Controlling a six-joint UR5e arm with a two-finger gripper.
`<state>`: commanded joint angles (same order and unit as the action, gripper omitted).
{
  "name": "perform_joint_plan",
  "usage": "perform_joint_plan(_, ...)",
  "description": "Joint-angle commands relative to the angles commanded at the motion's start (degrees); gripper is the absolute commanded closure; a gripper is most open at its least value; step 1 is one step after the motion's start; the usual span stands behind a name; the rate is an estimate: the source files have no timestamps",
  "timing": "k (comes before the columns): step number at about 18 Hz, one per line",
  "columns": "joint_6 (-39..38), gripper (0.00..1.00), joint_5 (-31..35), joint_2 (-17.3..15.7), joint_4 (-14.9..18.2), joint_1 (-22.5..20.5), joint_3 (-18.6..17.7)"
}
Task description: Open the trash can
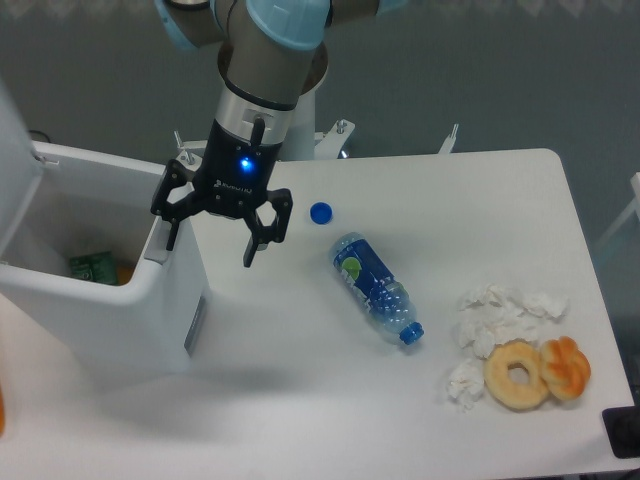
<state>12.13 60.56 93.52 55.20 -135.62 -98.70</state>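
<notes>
You are seeing the trash can [120,300] standing at the left side of the worktop [330,400], white and boxy with rounded corners. Its top is standing open, and the lid [15,170] is tilting up at the far left edge of the view. Inside the bin, something green [93,267] and a bit of orange [125,273] are lying near the bottom. A grey tab [160,240] is sitting on the right rim of the can.

The gripper [213,240] is hanging just above that right rim, pointing down. Its jaws are spreading wide apart and are holding nothing; the left finger is close to the grey tab, but you cannot tell if it is touching. A blue light is shining on the gripper body.

To the right of the gripper, a small blue cap [320,212] is lying on the worktop. Near it, a plastic bottle [376,287] with a blue label is lying on its side. Further right, crumpled white tissues [500,320] are resting beside a ring-shaped donut [517,374], and an orange piece of pastry [566,366] is touching the donut.
</notes>
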Motion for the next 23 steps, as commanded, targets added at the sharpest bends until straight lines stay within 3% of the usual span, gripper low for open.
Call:
perform_joint_plan(5, -0.09, 0.0, 0.0, 0.0, 0.09, 0.0, 0.79)
perform_joint_plan(12, 2.89, 0.0, 0.53, 0.61, 0.09, -1.4, 7.55)
perform_joint_plan(15, 9.11, 0.0, 3.32, 0.53, 0.0, -2.28, 7.82)
perform_joint_plan(20, 28.1, 0.0, 11.86, 0.26, 0.09, -2.37, 7.65)
perform_joint_plan(23, 31.72, 0.0, 12.39, 0.0, 0.0, -3.25, 7.38)
